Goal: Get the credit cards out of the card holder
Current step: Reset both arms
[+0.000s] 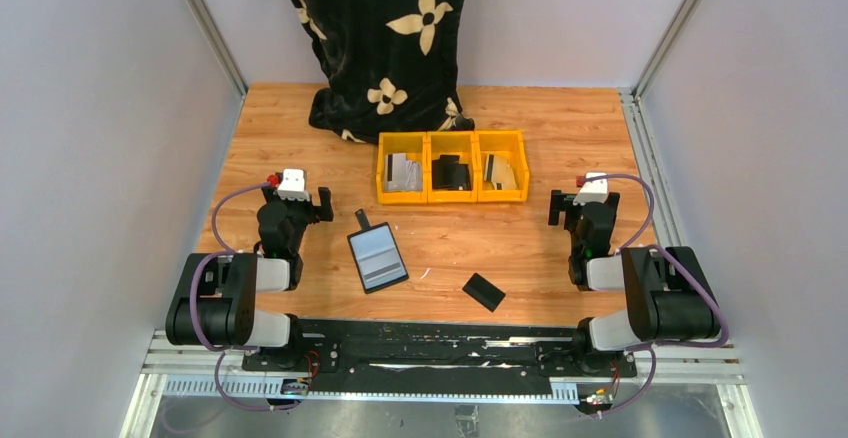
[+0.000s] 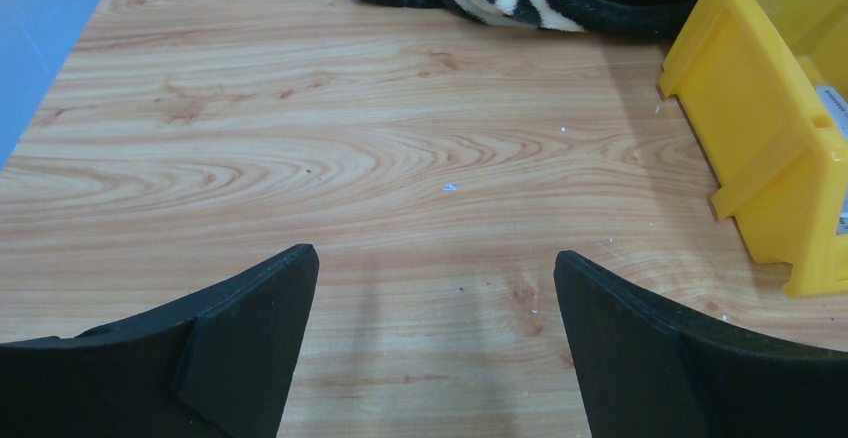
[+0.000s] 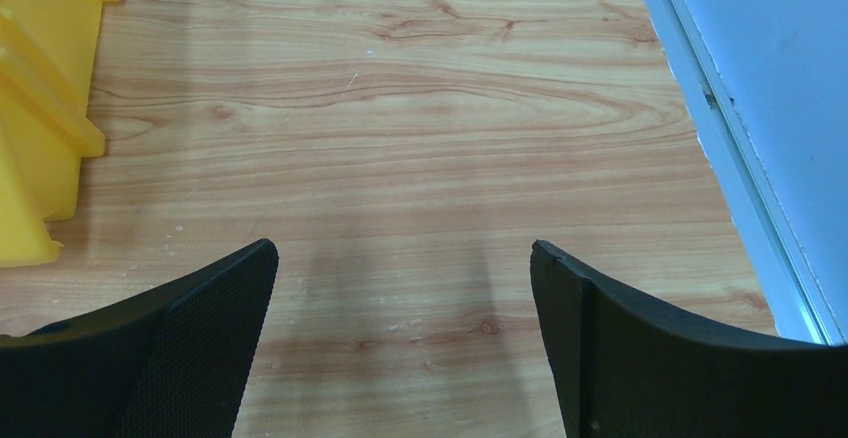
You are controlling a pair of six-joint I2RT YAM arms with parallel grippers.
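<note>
The card holder [image 1: 377, 256] lies open on the wooden table, left of centre, its grey-blue striped inside up and its small tab [image 1: 360, 219] pointing away. Whether any card sits in its slots I cannot tell. Pale credit cards lean in the left yellow bin [image 1: 402, 171] and the right yellow bin [image 1: 499, 170]. My left gripper [image 1: 297, 199] [image 2: 437, 258] hovers open left of the holder, over bare wood. My right gripper [image 1: 583, 205] [image 3: 403, 248] hovers open at the far right, also over bare wood. Neither wrist view shows the holder.
Three joined yellow bins [image 1: 452, 194] stand behind the holder; the middle one holds a black object [image 1: 452, 172]. A small plain black slab [image 1: 484, 292] lies near the front edge. A black cloth with cream flowers [image 1: 385, 38] hangs at the back. Grey walls close both sides.
</note>
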